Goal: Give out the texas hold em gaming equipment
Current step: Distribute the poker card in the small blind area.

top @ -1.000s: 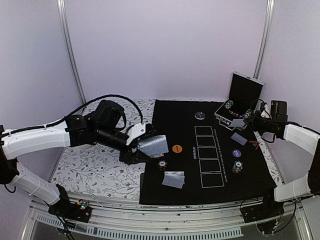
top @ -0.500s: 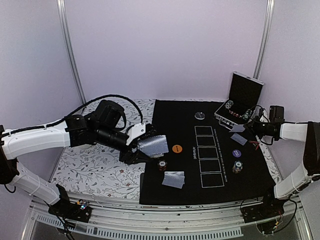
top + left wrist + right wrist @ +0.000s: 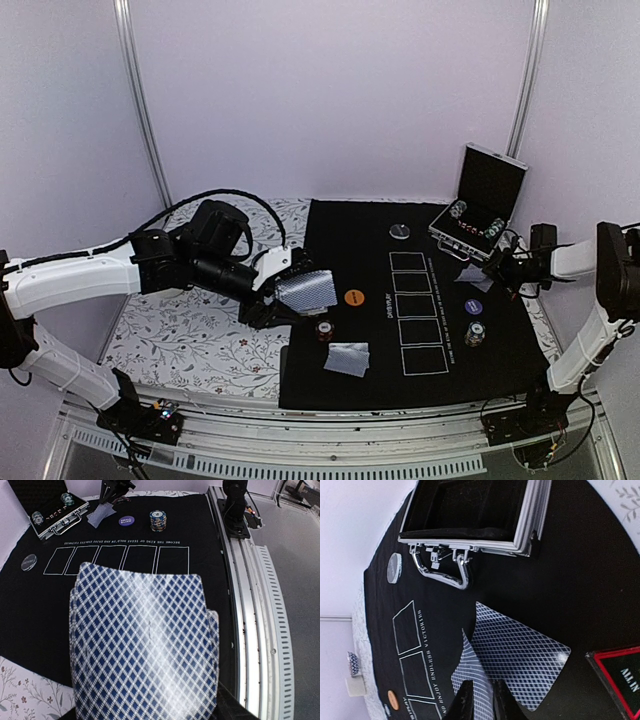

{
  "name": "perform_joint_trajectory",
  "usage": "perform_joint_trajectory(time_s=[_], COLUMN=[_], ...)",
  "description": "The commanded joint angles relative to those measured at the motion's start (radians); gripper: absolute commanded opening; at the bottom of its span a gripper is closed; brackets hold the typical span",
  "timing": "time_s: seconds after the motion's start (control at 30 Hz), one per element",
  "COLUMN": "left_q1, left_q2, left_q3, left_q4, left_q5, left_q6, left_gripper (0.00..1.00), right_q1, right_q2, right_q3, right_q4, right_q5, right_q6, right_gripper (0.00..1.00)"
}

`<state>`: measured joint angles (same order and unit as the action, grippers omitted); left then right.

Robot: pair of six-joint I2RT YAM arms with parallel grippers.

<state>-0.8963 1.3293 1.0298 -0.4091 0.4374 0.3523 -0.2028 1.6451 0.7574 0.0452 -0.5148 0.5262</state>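
The left gripper (image 3: 292,296) holds a deck (image 3: 145,650) of blue-checked cards, jaws clamped on it, above the left edge of a black mat (image 3: 340,230). The backs of the cards fill the left wrist view. Across the table, the right gripper (image 3: 482,687) sits low over two cards (image 3: 474,276) on the mat's right side, just in front of an open case (image 3: 488,185). Its jaws are drawn almost together at the cards' near edge, and one card tilts up toward them. Whether a card is pinched cannot be told.

The rest of the poker gear is spread over the mat. An orange disc (image 3: 352,297) lies just beside the held deck, with a short chip stack (image 3: 324,330) near it. Another pair of cards (image 3: 347,358) lies toward the near edge. A purple disc (image 3: 474,307) and a second chip stack (image 3: 474,334) sit on the right, to the right of a column of five outlined boxes (image 3: 410,310). A silver disc (image 3: 400,231) rests at the far end, left of the case. More chips (image 3: 459,210) stand inside the case.
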Motion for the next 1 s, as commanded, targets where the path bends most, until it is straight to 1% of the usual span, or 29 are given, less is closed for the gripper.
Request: perform_joint_trajectory(time_s=[0.0, 0.03, 0.1, 0.2, 0.27, 0.33, 0.4, 0.47, 0.5, 0.53, 0.57, 0.63, 0.7, 0.87, 0.97], left_q1=[0.007, 0.006, 0.006, 0.006, 0.006, 0.005, 0.005, 0.006, 0.005, 0.005, 0.004, 0.004, 0.004, 0.003, 0.003], left_q2=[0.011, 0.010, 0.013, 0.013, 0.013, 0.010, 0.010, 0.011, 0.011, 0.010, 0.010, 0.008, 0.008, 0.010, 0.013], left_q3=[0.021, 0.021, 0.020, 0.021, 0.021, 0.020, 0.019, 0.019, 0.020, 0.021, 0.021, 0.021, 0.021, 0.021, 0.019], left_q4=[0.005, 0.004, 0.004, 0.003, 0.001, 0.001, 0.001, 0.001, 0.002, 0.003, 0.003, 0.003, 0.003, 0.003, 0.003], left_q5=[0.012, 0.012, 0.014, 0.021, 0.024, 0.024, 0.023, 0.021, 0.023, 0.025, 0.026, 0.027, 0.025, 0.017, 0.014], left_q6=[0.014, 0.014, 0.020, 0.021, 0.023, 0.028, 0.031, 0.034, 0.034, 0.033, 0.033, 0.035, 0.036, 0.037, 0.039], left_gripper=[0.58, 0.58, 0.58, 0.58, 0.59, 0.59, 0.58, 0.59, 0.58, 0.58, 0.59, 0.59, 0.58, 0.58, 0.59], right_q1=[-0.008, -0.009, -0.008, -0.003, 0.027, 0.123, 0.251, 0.401, 0.472, 0.538, 0.608, 0.741, 0.842, 0.981, 1.043], right_q2=[-0.047, -0.070, -0.121, -0.198, -0.248, -0.291, -0.321, -0.340, -0.346, -0.350, -0.353, -0.349, -0.336, -0.301, -0.274], right_q3=[0.030, 0.041, 0.071, 0.122, 0.150, 0.179, 0.213, 0.251, 0.269, 0.286, 0.305, 0.349, 0.368, 0.349, 0.342], right_q4=[-0.080, -0.106, -0.166, -0.246, -0.284, -0.310, -0.327, -0.328, -0.326, -0.323, -0.325, -0.326, -0.302, -0.154, -0.114], right_q5=[0.114, 0.140, 0.183, 0.220, 0.237, 0.245, 0.234, 0.169, 0.113, 0.062, 0.040, 0.045, 0.042, -0.002, 0.003], right_q6=[-0.037, -0.043, -0.059, -0.081, -0.096, -0.120, -0.162, -0.220, -0.246, -0.275, -0.284, -0.292, -0.280, -0.170, -0.138], right_gripper=[0.31, 0.40, 0.50, 0.63, 0.68, 0.72, 0.81, 0.87, 0.90, 0.97, 0.99, 0.99, 0.99, 0.99, 0.99])
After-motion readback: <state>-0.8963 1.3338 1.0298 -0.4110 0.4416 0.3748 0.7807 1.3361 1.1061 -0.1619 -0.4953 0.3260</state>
